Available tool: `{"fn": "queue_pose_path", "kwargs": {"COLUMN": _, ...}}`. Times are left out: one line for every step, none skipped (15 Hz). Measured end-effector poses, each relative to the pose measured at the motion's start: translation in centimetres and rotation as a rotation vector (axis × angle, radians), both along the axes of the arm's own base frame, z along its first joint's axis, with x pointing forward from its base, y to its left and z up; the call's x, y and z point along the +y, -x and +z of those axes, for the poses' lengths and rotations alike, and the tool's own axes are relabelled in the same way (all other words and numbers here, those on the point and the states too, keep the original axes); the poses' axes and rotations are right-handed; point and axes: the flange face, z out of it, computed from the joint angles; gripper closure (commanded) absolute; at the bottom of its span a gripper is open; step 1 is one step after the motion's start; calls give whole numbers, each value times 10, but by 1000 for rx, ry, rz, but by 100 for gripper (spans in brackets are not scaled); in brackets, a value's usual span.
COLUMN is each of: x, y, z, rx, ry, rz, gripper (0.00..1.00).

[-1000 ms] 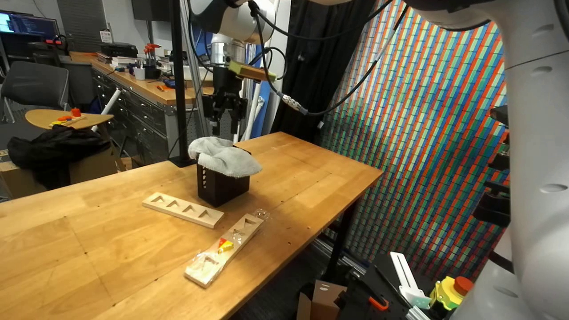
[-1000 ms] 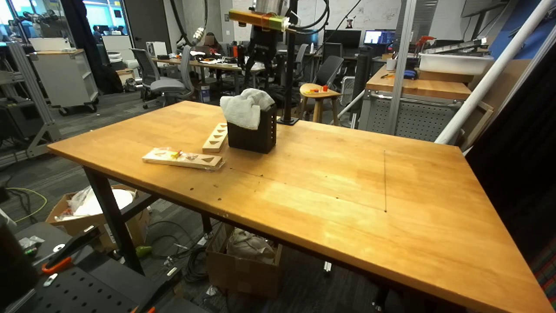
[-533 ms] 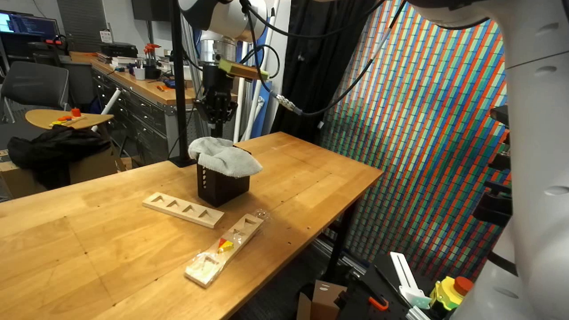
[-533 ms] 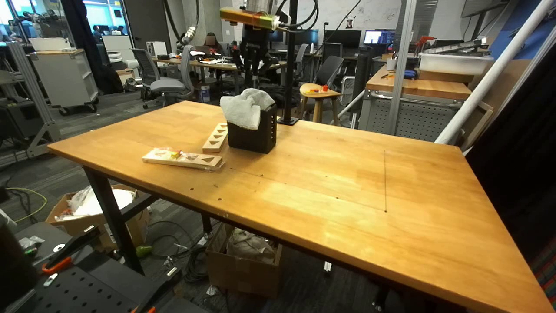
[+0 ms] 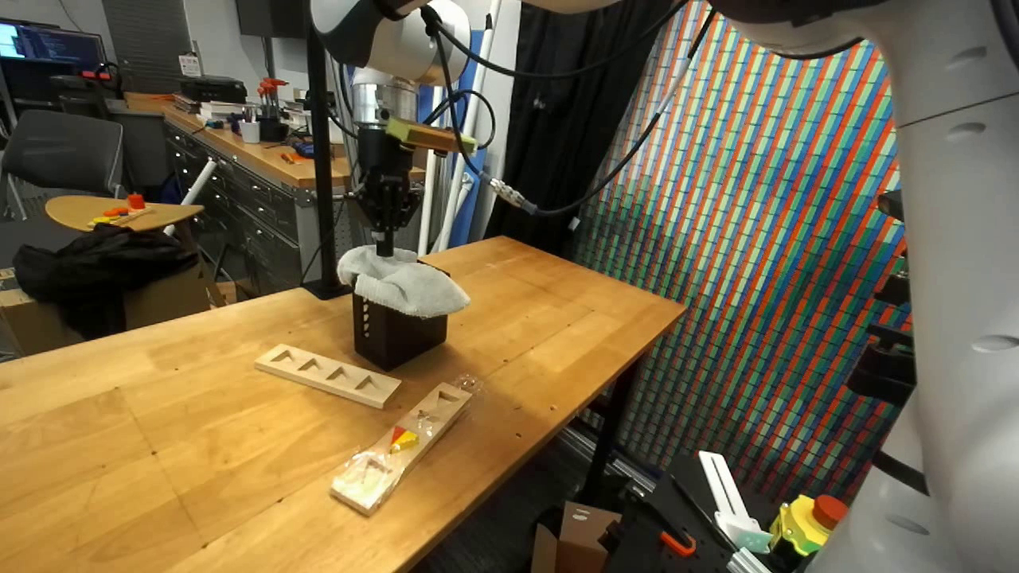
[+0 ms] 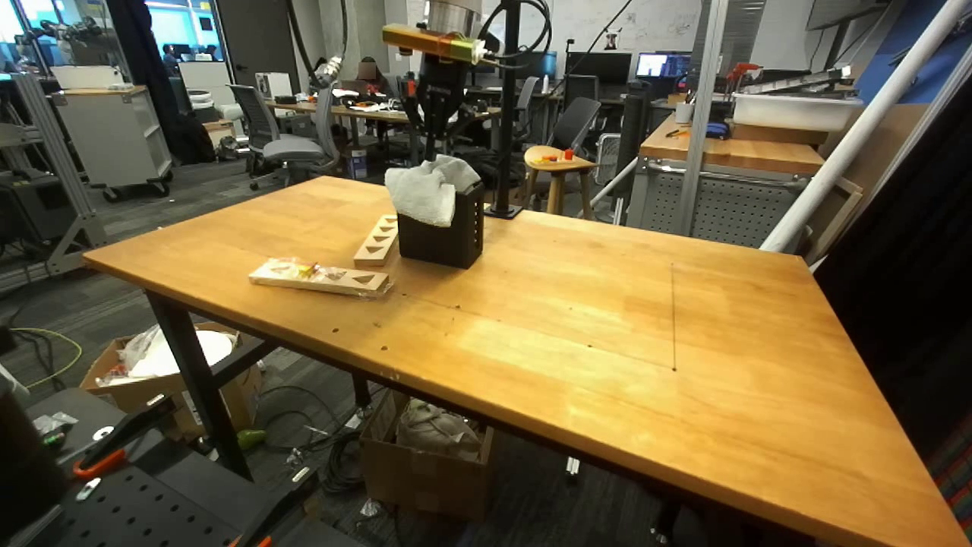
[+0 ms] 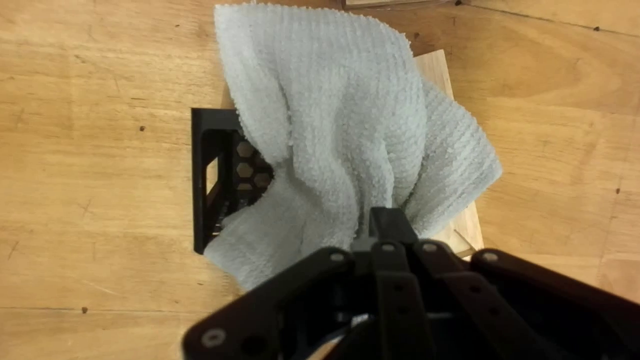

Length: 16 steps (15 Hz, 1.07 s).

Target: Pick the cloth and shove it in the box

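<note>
A light grey cloth (image 5: 412,286) lies draped across the top of a black box (image 5: 400,341) on the table. Its folds hang over the rim, and in the wrist view part of the box's opening shows beside the cloth (image 7: 320,115), with the box's edge (image 7: 198,185) bare. Pointing straight down, my gripper (image 5: 385,245) is right above the cloth, its fingers pressed together with no cloth visible between them. In the wrist view the shut fingertips of the gripper (image 7: 390,220) overlap the cloth's folds. Whether they touch it I cannot tell.
Two wooden strips with triangular cut-outs lie near the box: a bare strip (image 5: 328,376) and a plastic-wrapped strip (image 5: 402,450) with red and yellow pieces. A black post (image 6: 507,114) rises from the table edge close behind the box. The wooden table (image 6: 607,327) extends beyond them.
The gripper has gone from open to shut. It has moved sideways and slightly down, over the cloth's top. Cloth and box have not moved.
</note>
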Motion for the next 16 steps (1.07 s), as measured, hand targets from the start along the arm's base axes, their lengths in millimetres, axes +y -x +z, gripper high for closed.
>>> {"fn": "queue_pose_path", "kwargs": {"x": -1, "y": 0, "z": -3, "rx": 5, "ry": 1, "rz": 0, "gripper": 99}}
{"fn": "queue_pose_path", "kwargs": {"x": -1, "y": -1, "z": -7, "rx": 10, "ry": 2, "rz": -1, "gripper": 99}}
{"fn": "queue_pose_path", "kwargs": {"x": -2, "y": -1, "z": -11, "rx": 16, "ry": 2, "rz": -1, "gripper": 99}}
{"fn": "queue_pose_path", "kwargs": {"x": -3, "y": -1, "z": -15, "rx": 22, "ry": 1, "rz": -1, "gripper": 99}}
{"fn": "queue_pose_path", "kwargs": {"x": -4, "y": -2, "z": -20, "rx": 29, "ry": 0, "rz": -1, "gripper": 99}}
{"fn": "queue_pose_path", "kwargs": {"x": -5, "y": -2, "z": -25, "rx": 36, "ry": 0, "rz": 0, "gripper": 99}}
{"fn": "queue_pose_path", "kwargs": {"x": -6, "y": -3, "z": -31, "rx": 44, "ry": -1, "rz": 1, "gripper": 99}}
{"fn": "queue_pose_path", "kwargs": {"x": -8, "y": -3, "z": -36, "rx": 51, "ry": -2, "rz": 2, "gripper": 99}}
{"fn": "queue_pose_path", "kwargs": {"x": -10, "y": -3, "z": -41, "rx": 59, "ry": -4, "rz": 3, "gripper": 99}}
{"fn": "queue_pose_path", "kwargs": {"x": -13, "y": -3, "z": -47, "rx": 66, "ry": -5, "rz": 3, "gripper": 99}}
{"fn": "queue_pose_path", "kwargs": {"x": -16, "y": -4, "z": -53, "rx": 75, "ry": -8, "rz": 3, "gripper": 99}}
{"fn": "queue_pose_path", "kwargs": {"x": -19, "y": -4, "z": -59, "rx": 84, "ry": -14, "rz": 3, "gripper": 99}}
{"fn": "queue_pose_path", "kwargs": {"x": -22, "y": -4, "z": -66, "rx": 92, "ry": -22, "rz": 3, "gripper": 99}}
{"fn": "queue_pose_path", "kwargs": {"x": -25, "y": -4, "z": -73, "rx": 101, "ry": -32, "rz": 3, "gripper": 99}}
{"fn": "queue_pose_path", "kwargs": {"x": -28, "y": -4, "z": -78, "rx": 108, "ry": -42, "rz": 3, "gripper": 99}}
{"fn": "queue_pose_path", "kwargs": {"x": -31, "y": -5, "z": -82, "rx": 114, "ry": -54, "rz": 2, "gripper": 99}}
